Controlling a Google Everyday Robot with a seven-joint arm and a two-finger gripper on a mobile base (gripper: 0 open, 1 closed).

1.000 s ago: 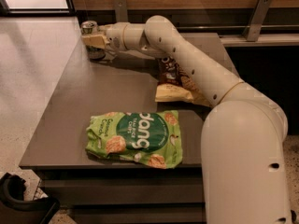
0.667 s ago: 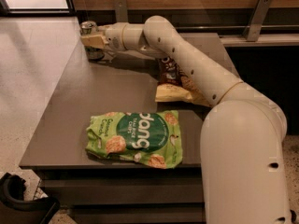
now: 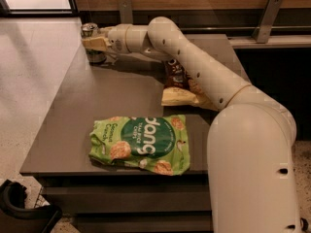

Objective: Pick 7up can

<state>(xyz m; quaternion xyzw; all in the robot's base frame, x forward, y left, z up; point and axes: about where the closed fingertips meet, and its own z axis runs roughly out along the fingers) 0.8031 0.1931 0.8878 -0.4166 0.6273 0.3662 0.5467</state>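
The 7up can (image 3: 90,30) stands upright at the far left corner of the dark grey table (image 3: 73,125). Its silver top and its dark base show; its middle is hidden behind my gripper. My gripper (image 3: 95,43) is at the can, reaching in from the right at mid-height and covering the can's body. The can rests on the table. My cream arm (image 3: 194,67) stretches from the lower right across the table to that corner.
A green "dang" rice chips bag (image 3: 141,143) lies flat near the table's front edge. A dark brown and yellow snack bag (image 3: 173,72) lies under my forearm. A wooden wall with metal brackets (image 3: 266,13) runs behind. Pale floor lies left.
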